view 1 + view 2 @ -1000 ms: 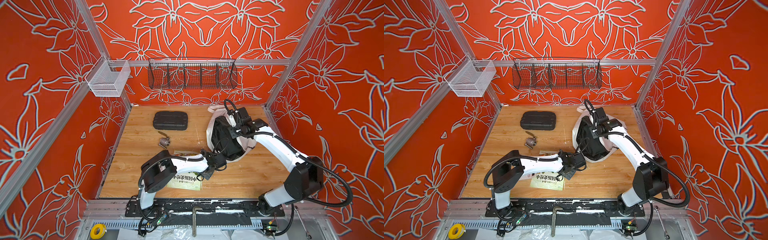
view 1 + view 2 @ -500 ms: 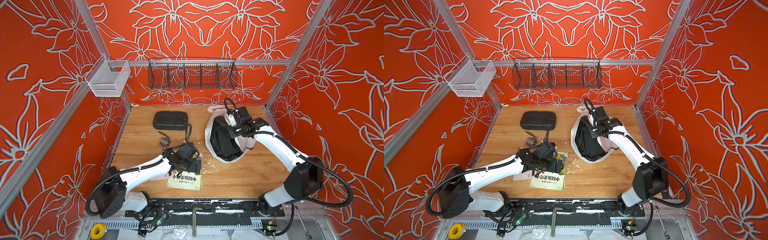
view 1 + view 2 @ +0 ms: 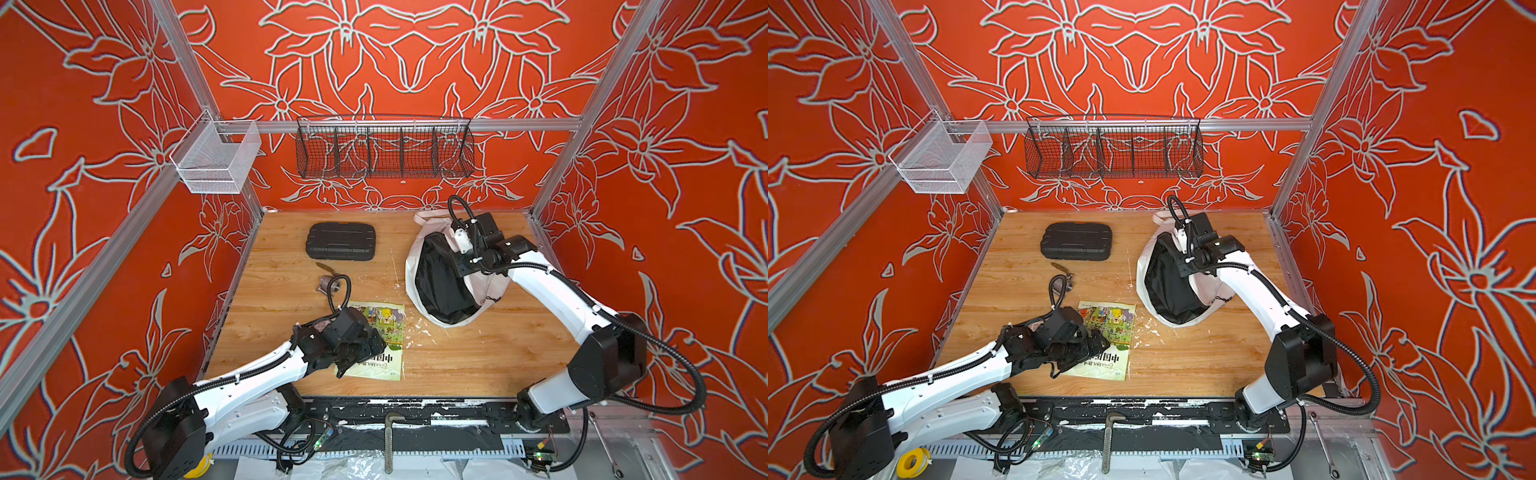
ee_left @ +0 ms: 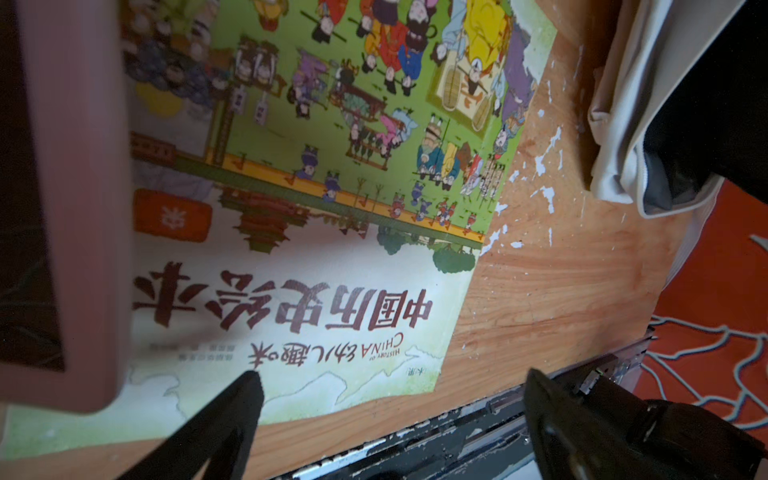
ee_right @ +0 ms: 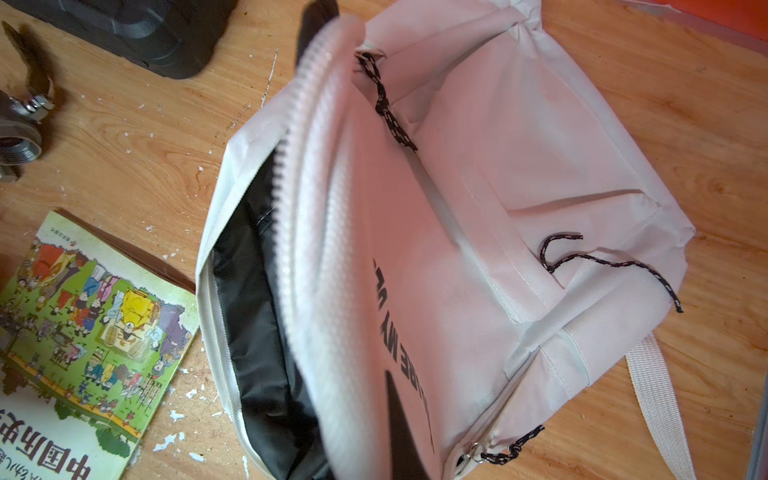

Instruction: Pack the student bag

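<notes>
The student bag [image 3: 492, 286] [image 3: 1214, 291] [image 5: 478, 199], white with a black lining, lies at the right with its main zip gaping toward the middle. My right gripper [image 3: 457, 243] [image 3: 1182, 241] [image 5: 386, 419] is shut on the bag's upper zip flap and holds it raised; one dark finger shows on the printed panel. A picture book [image 3: 384, 328] [image 3: 1115, 328] [image 4: 332, 208] [image 5: 83, 332] lies flat on the wood left of the bag. My left gripper [image 3: 360, 359] [image 3: 1079, 359] [image 4: 392, 380] hovers open over the book's near edge with nothing between its fingers.
A black hard case [image 3: 340, 241] lies at the back, a metal pipe fitting [image 3: 328, 284] in front of it. A pink-edged flat thing [image 4: 70, 208] with a dark face overlaps the book's left side. Black wire basket [image 3: 384, 151] and white mesh basket [image 3: 216, 162] hang on the walls.
My left gripper has pulled away from the bag's mouth, swung left to the book and opened wide. The right gripper keeps its hold on the flap.
</notes>
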Available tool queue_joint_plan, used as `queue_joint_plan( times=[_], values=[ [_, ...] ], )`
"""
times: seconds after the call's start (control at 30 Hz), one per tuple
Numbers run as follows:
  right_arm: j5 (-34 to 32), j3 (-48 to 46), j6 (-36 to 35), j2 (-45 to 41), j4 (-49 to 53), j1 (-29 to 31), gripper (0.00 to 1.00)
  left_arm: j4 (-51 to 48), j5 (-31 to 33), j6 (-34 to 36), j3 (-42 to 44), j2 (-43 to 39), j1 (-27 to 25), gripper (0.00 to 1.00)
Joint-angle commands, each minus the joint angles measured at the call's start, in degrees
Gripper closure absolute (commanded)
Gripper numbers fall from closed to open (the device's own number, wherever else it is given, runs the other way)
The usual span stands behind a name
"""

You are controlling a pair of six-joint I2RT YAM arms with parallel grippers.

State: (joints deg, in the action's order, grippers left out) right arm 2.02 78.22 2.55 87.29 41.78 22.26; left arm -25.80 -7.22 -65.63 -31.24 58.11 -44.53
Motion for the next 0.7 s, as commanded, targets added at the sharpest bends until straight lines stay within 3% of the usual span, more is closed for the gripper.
queue_joint_plan(
  times=[0.0,0.3,0.67],
  values=[
    [0.94,1.88,-0.79,-0.28,0.09,0.23,1.00,0.28,0.32,-9.64,1.38,2.23,-1.33,0.03],
    [0.88,1.00,0.48,-0.66,-0.34,0.24,1.00,1.82,0.89,-18.29,5.60,1.59,-4.07,0.02],
    [-3.41,0.44,-0.66,-1.43,0.66,0.24,1.00,9.00,-1.45,-8.29,2.36,15.18,-1.64,0.03]
  ],
)
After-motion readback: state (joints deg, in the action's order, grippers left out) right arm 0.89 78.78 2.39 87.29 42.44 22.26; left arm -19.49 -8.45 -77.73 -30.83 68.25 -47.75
